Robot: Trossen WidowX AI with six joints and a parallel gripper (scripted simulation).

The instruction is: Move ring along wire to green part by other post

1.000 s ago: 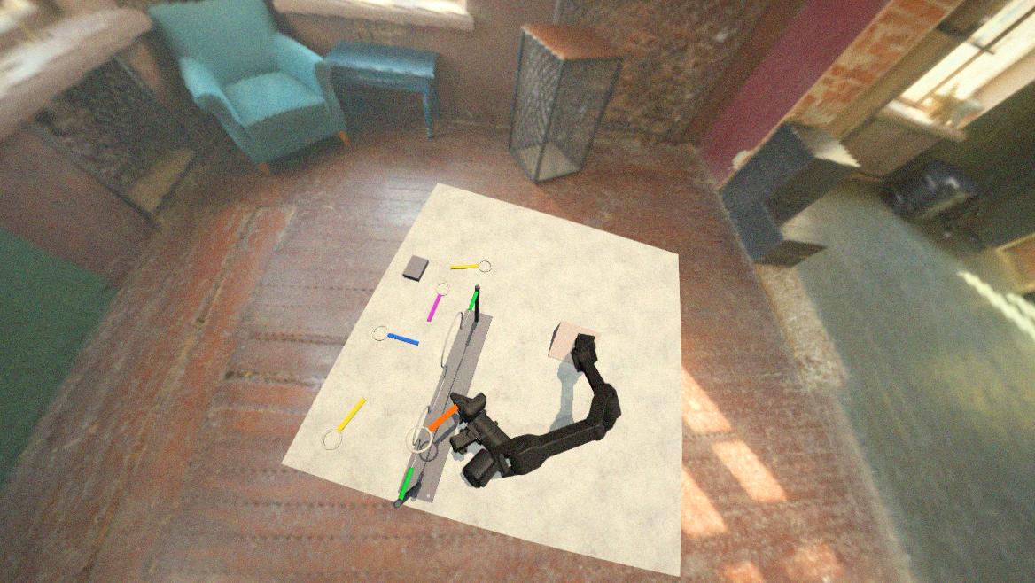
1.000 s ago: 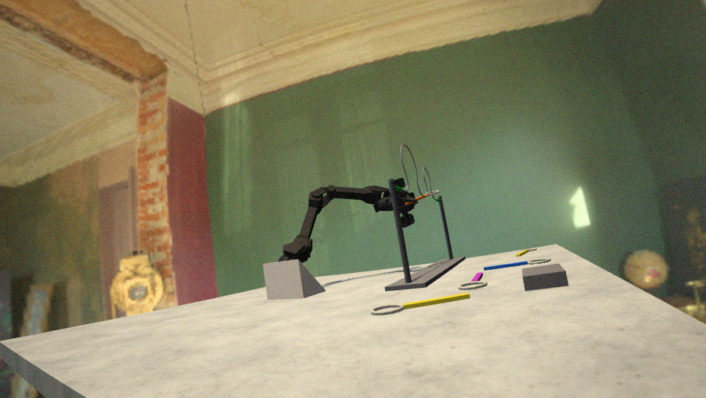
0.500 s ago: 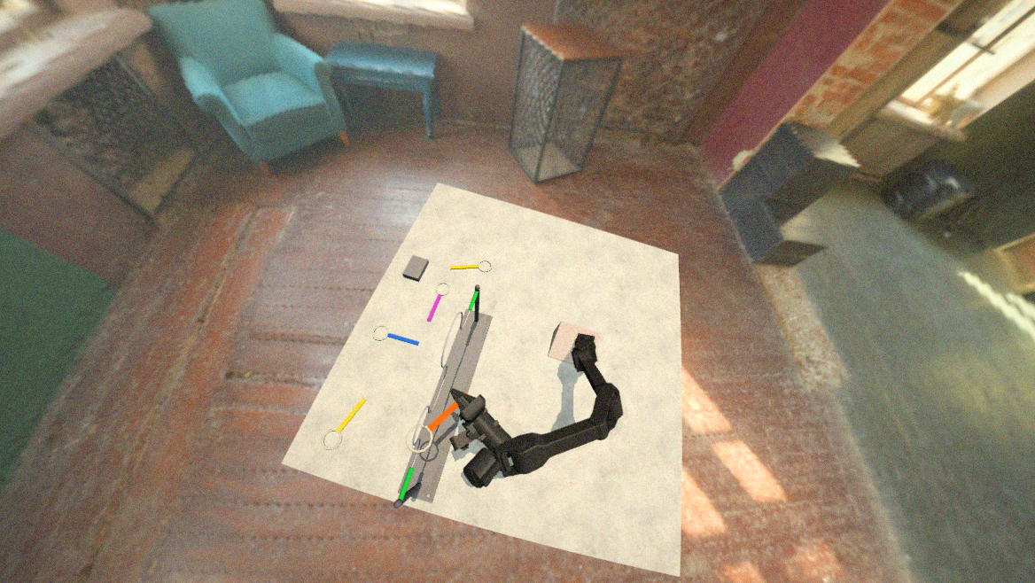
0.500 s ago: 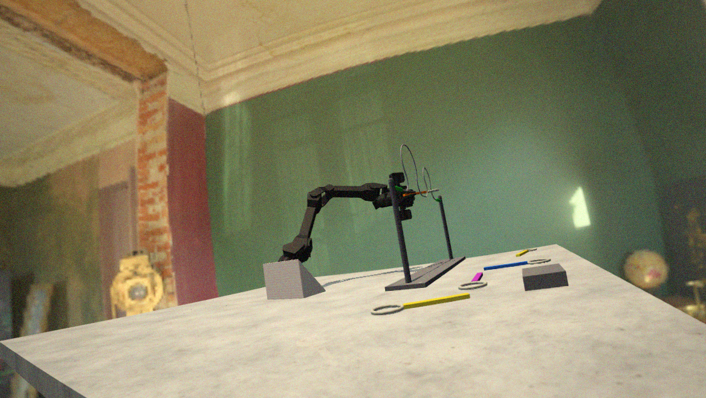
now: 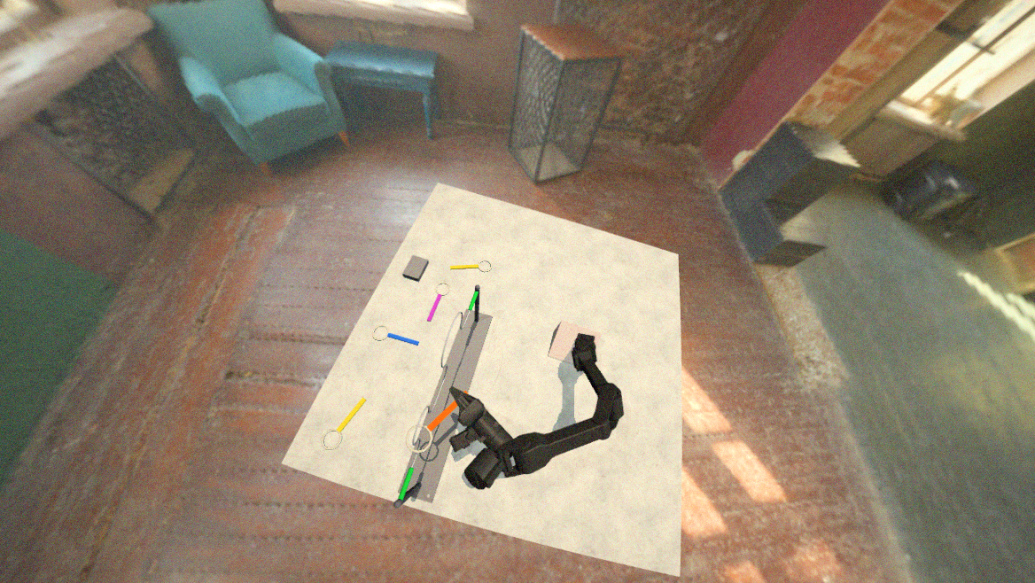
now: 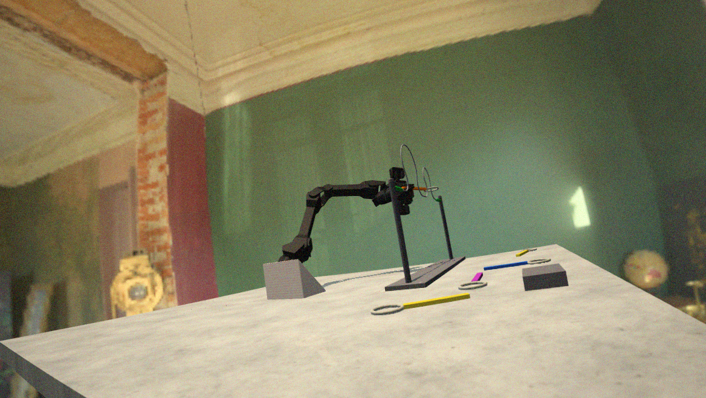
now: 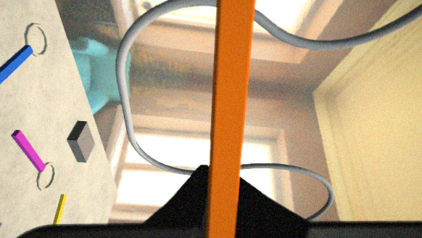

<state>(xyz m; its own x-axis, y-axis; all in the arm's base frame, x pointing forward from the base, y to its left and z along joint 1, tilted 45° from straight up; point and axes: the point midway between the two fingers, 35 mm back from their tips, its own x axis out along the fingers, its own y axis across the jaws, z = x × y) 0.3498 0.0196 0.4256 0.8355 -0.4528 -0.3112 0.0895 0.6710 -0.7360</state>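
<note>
End effector (image 5: 460,402) (image 6: 405,189) (image 7: 211,173) nearly shut, clamped on orange handle (image 5: 443,415) (image 6: 419,188) (image 7: 232,94).

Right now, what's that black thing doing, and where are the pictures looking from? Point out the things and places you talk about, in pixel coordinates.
The black thing is a robot arm. Its gripper (image 5: 460,400) (image 6: 408,189) pinches an orange handle (image 5: 443,415) (image 6: 419,188) (image 7: 232,109) with a ring (image 5: 407,441) (image 6: 433,190) on its end, by a bendy wire (image 5: 444,369) (image 6: 402,158) (image 7: 120,72) between two posts. One picture looks down from above, one looks across the table from the side, and one looks out from the arm's wrist. On the table lie four more ringed sticks: two yellow, one pink, one blue, plus a gray block (image 5: 415,268) (image 6: 544,277) (image 7: 83,142).
</note>
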